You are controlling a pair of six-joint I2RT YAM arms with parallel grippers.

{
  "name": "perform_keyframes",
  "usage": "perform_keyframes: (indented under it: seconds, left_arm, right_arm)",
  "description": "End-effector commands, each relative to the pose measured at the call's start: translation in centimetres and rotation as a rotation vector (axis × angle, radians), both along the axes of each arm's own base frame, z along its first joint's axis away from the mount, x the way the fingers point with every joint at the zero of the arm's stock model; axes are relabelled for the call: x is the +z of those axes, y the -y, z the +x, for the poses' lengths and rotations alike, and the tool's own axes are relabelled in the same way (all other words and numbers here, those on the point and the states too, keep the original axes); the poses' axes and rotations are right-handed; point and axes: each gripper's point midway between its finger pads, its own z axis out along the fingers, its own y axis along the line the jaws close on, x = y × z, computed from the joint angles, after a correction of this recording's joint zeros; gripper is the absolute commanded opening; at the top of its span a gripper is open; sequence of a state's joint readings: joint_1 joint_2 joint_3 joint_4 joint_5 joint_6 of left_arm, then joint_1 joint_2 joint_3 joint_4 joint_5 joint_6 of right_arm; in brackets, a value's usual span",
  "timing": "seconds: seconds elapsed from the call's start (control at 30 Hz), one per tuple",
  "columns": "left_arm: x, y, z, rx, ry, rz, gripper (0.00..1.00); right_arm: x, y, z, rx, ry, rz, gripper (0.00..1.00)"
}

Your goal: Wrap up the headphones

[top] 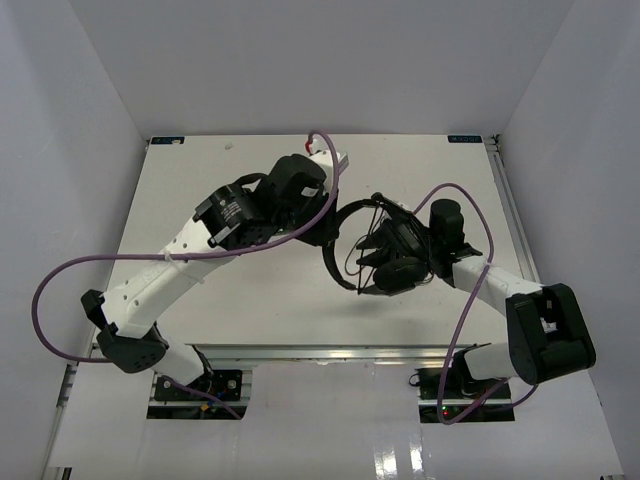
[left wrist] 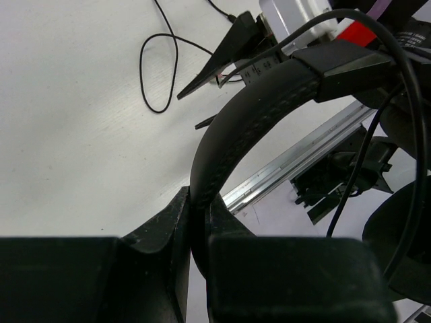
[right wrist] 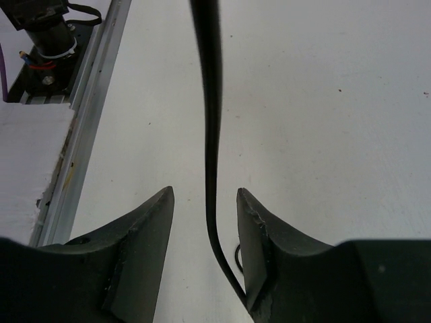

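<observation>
The black headphones (top: 385, 255) hang above the table's middle. My left gripper (left wrist: 200, 202) is shut on their padded headband (left wrist: 229, 128), which arches up and to the right out of the jaws. In the top view this gripper (top: 325, 225) sits at the band's left end, with the ear cups (top: 398, 272) to its right. My right gripper (right wrist: 205, 195) is open. The thin dark cord (right wrist: 214, 121) runs loose between its fingers (right wrist: 151, 215) and bends toward the right one. A slack cord loop (left wrist: 158, 74) hangs above the table.
Thick purple robot cables (top: 60, 290) arc beside both arms. An aluminium rail (right wrist: 87, 114) marks the table's near edge, with the arm bases (top: 200, 385) below it. White walls (top: 70, 150) close in the table on the left, back and right.
</observation>
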State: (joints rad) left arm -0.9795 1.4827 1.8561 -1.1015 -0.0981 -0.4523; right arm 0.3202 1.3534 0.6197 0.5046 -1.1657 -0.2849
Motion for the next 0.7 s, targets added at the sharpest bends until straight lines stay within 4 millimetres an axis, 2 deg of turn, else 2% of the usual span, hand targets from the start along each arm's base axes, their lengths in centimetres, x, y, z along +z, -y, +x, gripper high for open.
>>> perform_keyframes:
  seconds: [0.0, 0.27, 0.5, 0.67]
  left_arm:
    - [5.3, -0.4, 0.5, 0.07, 0.059, -0.101, 0.0]
    - [8.0, -2.2, 2.2, 0.228, 0.107, -0.115, 0.0]
    - [9.1, -3.1, 3.7, 0.348, 0.133, -0.163, 0.0]
    - [10.2, -3.8, 5.3, 0.434, 0.15, -0.203, 0.0]
  right_arm:
    - [0.5, -0.2, -0.8, 0.084, 0.051, 0.033, 0.43]
    - [-0.8, 0.1, -3.0, 0.142, 0.014, 0.037, 0.27]
    - [-0.2, 0.2, -4.2, 0.155, 0.016, 0.035, 0.17]
    - [0.3, 0.2, -5.1, 0.165, 0.03, 0.031, 0.13]
